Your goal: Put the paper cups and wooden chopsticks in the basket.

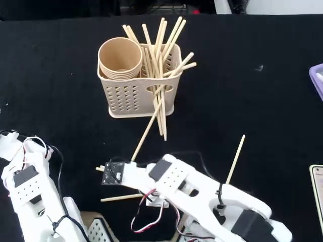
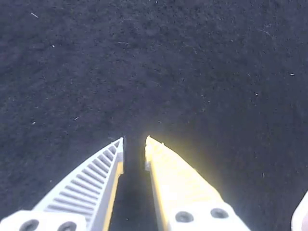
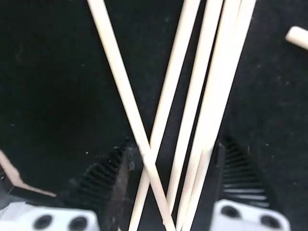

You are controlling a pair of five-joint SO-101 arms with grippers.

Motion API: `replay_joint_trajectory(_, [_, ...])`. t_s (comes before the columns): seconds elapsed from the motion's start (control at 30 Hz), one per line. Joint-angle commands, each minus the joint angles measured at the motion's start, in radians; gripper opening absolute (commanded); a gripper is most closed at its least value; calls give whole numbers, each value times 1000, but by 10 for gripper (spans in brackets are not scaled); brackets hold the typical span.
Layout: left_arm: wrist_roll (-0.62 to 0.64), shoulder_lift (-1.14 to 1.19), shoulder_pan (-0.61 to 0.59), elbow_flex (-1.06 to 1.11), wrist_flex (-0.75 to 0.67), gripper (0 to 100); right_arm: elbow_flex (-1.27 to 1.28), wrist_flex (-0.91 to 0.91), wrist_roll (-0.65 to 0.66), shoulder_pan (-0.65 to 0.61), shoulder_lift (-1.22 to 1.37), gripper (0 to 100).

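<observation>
The right end effector stood wide open, its dark fingers spread to either side of several wooden chopsticks that ran between them without being pinched. Two of those sticks crossed just at the fingers. Under them lay the black tabletop.

The left end effector had only a narrow gap between its tips and held nothing. It hung over bare black cloth.

In the high view, the right arm lay low across the near middle of the tabletop, and the left arm sat at the near left corner, well apart from the task's things.

The basket stood upright at the far middle. A stack of paper cups sat in its left part, and a bunch of sticks fanned out of its right part. A leaning bundle came down past the basket's front wall to the cloth, and one slanted stick ran from there toward the right arm. A loose chopstick lay beside that arm on the right, and another single stick lay flat near its tip.
</observation>
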Motion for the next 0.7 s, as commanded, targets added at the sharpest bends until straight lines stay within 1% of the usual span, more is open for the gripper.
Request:
replay_joint_trajectory(0.0, [11, -14, -10, -54, -20, 87, 10, -48, 12, -8, -16, 265])
replay_joint_trajectory(0.07, [11, -17, -10, -53, -20, 87, 12, -51, 12, -8, -16, 255])
replay_joint_trajectory(0.1, [11, -18, -10, -53, -20, 87, 15, -52, 12, -8, -16, 230])
replay_joint_trajectory(0.13, [11, -20, -10, -51, -20, 87, 15, -52, 12, -9, -16, 186])
replay_joint_trajectory(0.23, [11, -21, -10, -51, -20, 87, 7, -54, 9, -9, -24, 3])
replay_joint_trajectory(0.3, [11, -21, -8, -50, -20, 87, 7, -54, 5, -9, -24, 40])
replay_joint_trajectory(0.37, [11, -21, -8, -48, -20, 87, 4, -54, 5, -8, -25, 8])
replay_joint_trajectory(0.43, [11, -21, 7, -48, -20, 87, -10, -44, 5, 2, -25, 11])
replay_joint_trajectory(0.57, [9, -21, 36, -47, -18, 87, -61, -40, 11, 87, -50, 10])
replay_joint_trajectory(0.67, [9, -21, 38, -47, -17, 87, -125, 9, 12, 157, -136, 10])
